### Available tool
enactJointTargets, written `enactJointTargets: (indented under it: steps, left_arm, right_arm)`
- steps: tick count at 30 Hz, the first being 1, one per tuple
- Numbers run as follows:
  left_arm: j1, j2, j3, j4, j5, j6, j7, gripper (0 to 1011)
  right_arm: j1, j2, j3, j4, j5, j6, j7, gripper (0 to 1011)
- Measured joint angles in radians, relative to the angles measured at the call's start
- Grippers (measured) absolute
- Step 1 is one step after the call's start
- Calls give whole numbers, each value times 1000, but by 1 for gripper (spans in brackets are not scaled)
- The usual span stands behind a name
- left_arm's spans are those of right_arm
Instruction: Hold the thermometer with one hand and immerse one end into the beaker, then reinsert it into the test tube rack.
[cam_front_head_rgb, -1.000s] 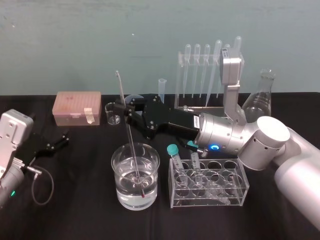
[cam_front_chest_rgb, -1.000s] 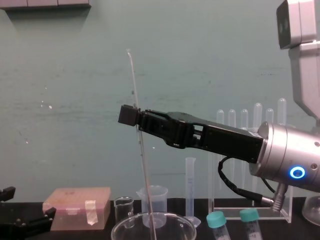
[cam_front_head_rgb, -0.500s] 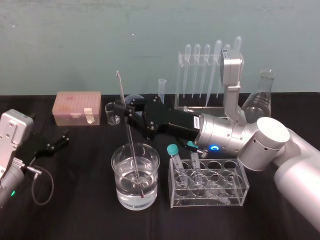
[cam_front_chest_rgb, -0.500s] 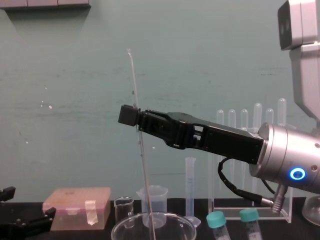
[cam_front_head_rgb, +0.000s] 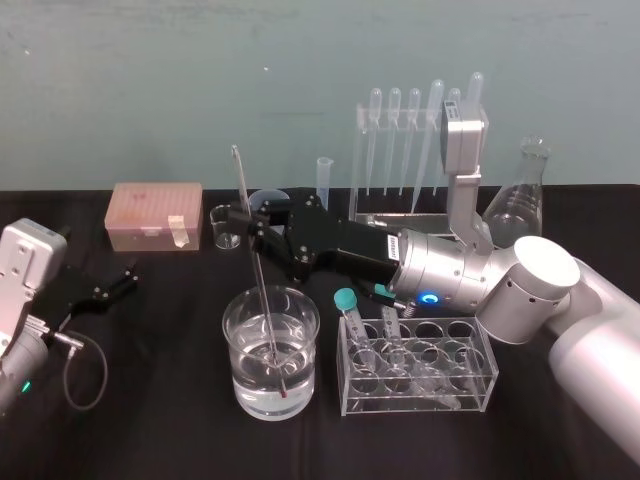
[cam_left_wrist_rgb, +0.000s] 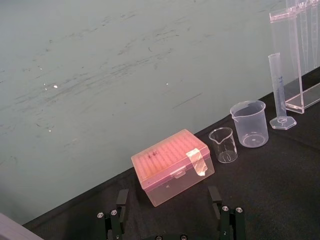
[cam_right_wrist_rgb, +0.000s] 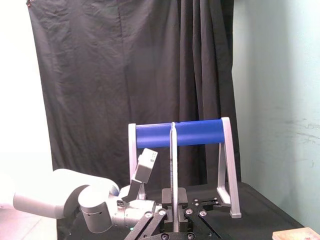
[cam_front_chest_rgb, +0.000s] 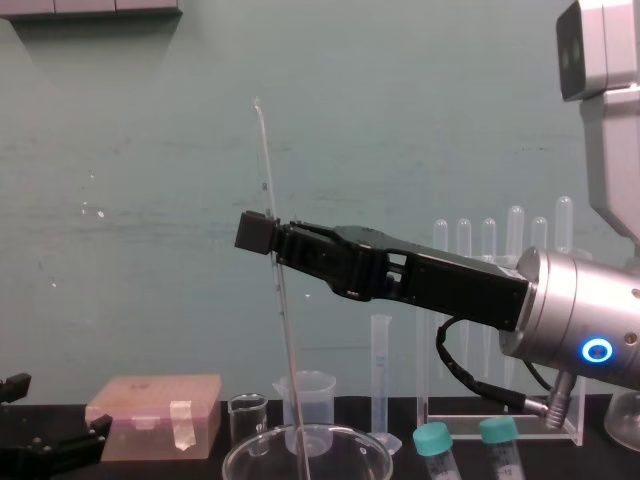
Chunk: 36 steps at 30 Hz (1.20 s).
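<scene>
One thermometer: red tip sunk in beaker water, nr bottom, leaning slightly; pinched mid-stem by right gripper. Lift to be made straight up til tip clears rim, then carried right to rack. Cylinder & tube stand lie behind that route. Left gripper parked far left, fingers spread.

The right arm was stretched leftward, the right gripper held level and raised, fingers pinched shut. The left gripper was parked low at the left, fingers spread.
</scene>
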Motion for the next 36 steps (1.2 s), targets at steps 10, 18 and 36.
enactJointTargets:
  steps: [10,18,36]
  left_arm:
    - [0,0,0,0,0,0,0,1008]
    - [0,0,0,0,0,0,0,1008]
    - [0,0,0,0,0,0,0,1008]
  right_arm:
    - [-1,1,0,-2,0,1,-2,56]
    - [0,0,-1,-2,-2,3,-5,56]
    - [1,0,-2,-5,-2,5,-8,56]
